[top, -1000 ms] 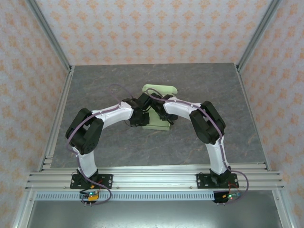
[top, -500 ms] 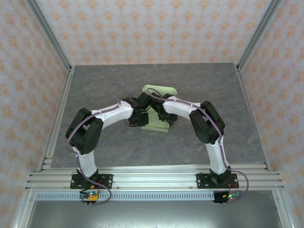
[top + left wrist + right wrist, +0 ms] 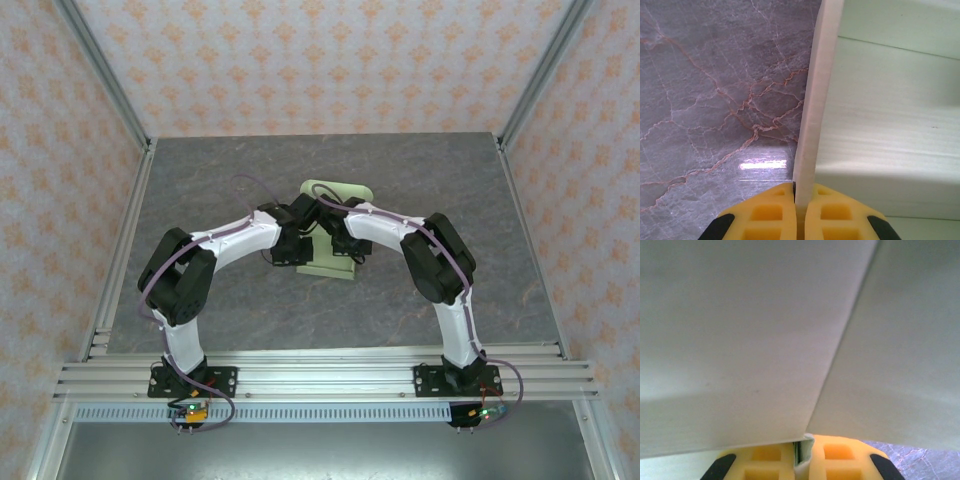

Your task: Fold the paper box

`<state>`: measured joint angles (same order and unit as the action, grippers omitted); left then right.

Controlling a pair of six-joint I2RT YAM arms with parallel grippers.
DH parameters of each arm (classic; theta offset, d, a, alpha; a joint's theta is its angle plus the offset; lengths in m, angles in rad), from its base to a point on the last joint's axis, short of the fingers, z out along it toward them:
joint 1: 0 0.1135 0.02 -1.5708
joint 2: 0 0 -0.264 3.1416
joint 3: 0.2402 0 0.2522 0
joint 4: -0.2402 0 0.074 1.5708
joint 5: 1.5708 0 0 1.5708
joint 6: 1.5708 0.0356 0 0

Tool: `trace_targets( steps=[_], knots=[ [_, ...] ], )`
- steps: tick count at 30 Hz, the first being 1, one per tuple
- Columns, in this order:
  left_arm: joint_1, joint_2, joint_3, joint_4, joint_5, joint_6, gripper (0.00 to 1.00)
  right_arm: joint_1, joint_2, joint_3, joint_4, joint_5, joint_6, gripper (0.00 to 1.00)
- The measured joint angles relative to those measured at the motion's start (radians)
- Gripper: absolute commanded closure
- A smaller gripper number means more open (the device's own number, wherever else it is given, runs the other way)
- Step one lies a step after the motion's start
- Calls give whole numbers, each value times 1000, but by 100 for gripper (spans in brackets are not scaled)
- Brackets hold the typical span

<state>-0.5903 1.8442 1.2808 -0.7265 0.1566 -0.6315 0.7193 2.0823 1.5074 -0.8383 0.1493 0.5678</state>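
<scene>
pale green paper box partly folded at mid counter, both arms meeting over it, left gripper pinched tight on edge of its upright wall, right gripper clamped on thin card edge between two panels

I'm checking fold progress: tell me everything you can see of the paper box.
The paper box is thin, pale yellowish-green card, matte, partly folded, with a round-cornered flap at its far end. It lies on the table between both wrists. The left claw is shut on a raised side panel's edge; the right claw is shut on card beside a crease.
</scene>
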Motion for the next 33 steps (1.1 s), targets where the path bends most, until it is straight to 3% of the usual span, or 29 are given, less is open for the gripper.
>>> trace_targets(
  steps=[2, 6, 9, 14, 17, 22, 27, 33],
  knots=[
    [0, 0, 0, 0, 0, 0, 95, 0, 0, 0, 1, 1, -5, 100],
    [-7, -5, 0, -3, -9, -1, 95, 0, -28, -42, 36, -8, -25, 76],
    [-12, -5, 0, -6, -17, -2, 95, 0, -58, -80, 23, -32, -42, 70],
    [-11, -13, 0, -6, -26, -8, 95, 2, -116, -145, 15, -89, -45, 69],
    [2, -14, -3, -6, -19, -17, 96, 6, -163, -171, 13, -126, -42, 63],
    [24, -3, -5, 20, -42, -53, 98, 90, -219, -164, 12, -153, -28, 59],
    [24, 26, 0, 56, -42, -90, 99, 133, -263, -136, -3, -132, -4, 58],
    [23, 31, 2, 84, -38, -121, 99, 134, -275, -91, 1, -24, 0, 55]
  ],
)
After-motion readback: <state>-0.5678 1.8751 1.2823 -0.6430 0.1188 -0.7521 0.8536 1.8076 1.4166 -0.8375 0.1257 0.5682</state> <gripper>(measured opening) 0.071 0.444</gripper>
